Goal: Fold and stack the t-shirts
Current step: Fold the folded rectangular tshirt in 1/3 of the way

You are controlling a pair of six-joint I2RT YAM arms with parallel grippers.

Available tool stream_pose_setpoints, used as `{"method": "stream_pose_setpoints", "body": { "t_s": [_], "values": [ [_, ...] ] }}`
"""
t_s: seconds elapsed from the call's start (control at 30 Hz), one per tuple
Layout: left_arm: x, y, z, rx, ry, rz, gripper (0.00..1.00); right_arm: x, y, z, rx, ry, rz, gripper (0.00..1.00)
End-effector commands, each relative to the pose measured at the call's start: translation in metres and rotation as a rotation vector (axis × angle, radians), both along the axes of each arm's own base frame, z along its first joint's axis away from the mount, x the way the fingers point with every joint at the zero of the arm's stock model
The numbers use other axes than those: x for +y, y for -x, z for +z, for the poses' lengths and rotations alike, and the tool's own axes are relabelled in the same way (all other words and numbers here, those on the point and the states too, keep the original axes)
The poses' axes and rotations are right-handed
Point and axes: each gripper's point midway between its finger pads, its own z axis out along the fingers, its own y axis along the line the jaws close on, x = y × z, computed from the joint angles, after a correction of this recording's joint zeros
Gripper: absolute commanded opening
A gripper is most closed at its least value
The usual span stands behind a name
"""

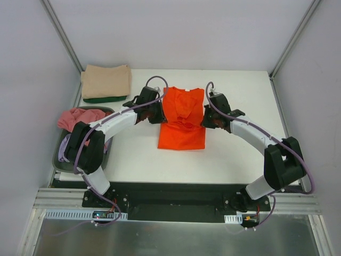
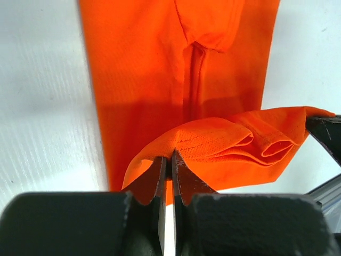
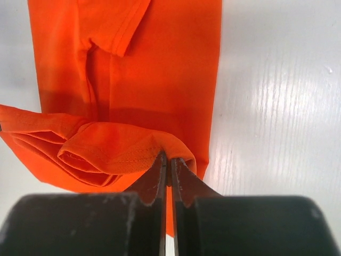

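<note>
A bright orange t-shirt [image 1: 181, 121] lies lengthwise in the middle of the white table, folded into a narrow strip. My left gripper [image 1: 157, 113] is shut on its left hem corner [image 2: 176, 144] and my right gripper [image 1: 206, 118] is shut on its right hem corner [image 3: 160, 146]. Both hold the hem lifted and doubled over the shirt's middle. A folded tan t-shirt [image 1: 106, 81] lies on a dark green one [image 1: 105, 99] at the back left. A pink t-shirt [image 1: 80, 116] and a lilac one [image 1: 66, 148] sit in the basket.
The dark grey basket [image 1: 59, 162] stands at the table's left edge beside the left arm. Grey walls and metal posts close in the back and sides. Bare white table [image 1: 240, 154] lies right of and in front of the orange shirt.
</note>
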Motion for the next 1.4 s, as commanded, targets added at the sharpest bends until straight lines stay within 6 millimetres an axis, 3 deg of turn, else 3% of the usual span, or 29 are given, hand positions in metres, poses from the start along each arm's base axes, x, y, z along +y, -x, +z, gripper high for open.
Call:
{"method": "stream_pose_setpoints", "body": {
  "t_s": [0.0, 0.2, 0.5, 0.63, 0.7, 0.8, 0.93, 1.0, 1.1, 1.2, 1.37],
  "values": [
    [-0.002, -0.016, 0.001, -0.006, 0.008, -0.025, 0.01, 0.01, -0.031, 0.01, -0.057, -0.037, -0.005, 0.01],
    [0.002, -0.028, -0.013, 0.038, 0.019, -0.01, 0.02, 0.013, -0.047, -0.006, -0.042, -0.03, -0.024, 0.01],
    [-0.003, -0.041, -0.027, 0.075, 0.036, -0.022, 0.11, 0.005, -0.06, -0.022, -0.031, 0.013, -0.074, 0.02],
    [0.0, -0.043, -0.032, 0.086, 0.032, -0.014, 0.17, 0.006, -0.065, -0.025, -0.025, 0.011, -0.073, 0.13],
    [0.001, -0.045, -0.028, 0.077, 0.035, -0.011, 0.27, 0.004, -0.065, -0.025, -0.017, 0.02, -0.08, 0.2],
    [0.004, -0.045, -0.008, 0.027, 0.042, -0.015, 0.65, 0.004, -0.062, -0.012, -0.031, 0.01, -0.075, 0.47],
    [0.015, -0.03, 0.011, -0.01, 0.042, 0.006, 0.99, 0.0, -0.046, 0.007, -0.059, -0.012, -0.056, 0.71],
    [0.023, -0.021, 0.016, -0.025, 0.036, 0.02, 0.99, 0.003, -0.033, 0.012, -0.063, -0.037, -0.02, 0.82],
    [0.032, 0.001, 0.016, -0.017, 0.037, 0.029, 0.99, 0.029, -0.008, 0.012, -0.033, -0.13, 0.107, 0.99],
    [0.037, 0.024, 0.011, 0.006, 0.052, 0.027, 0.99, 0.051, 0.012, 0.006, -0.002, -0.162, 0.196, 0.96],
    [0.039, 0.061, -0.012, 0.076, 0.075, 0.01, 0.99, 0.048, 0.04, -0.005, 0.015, -0.133, 0.188, 0.96]
  ]
}}
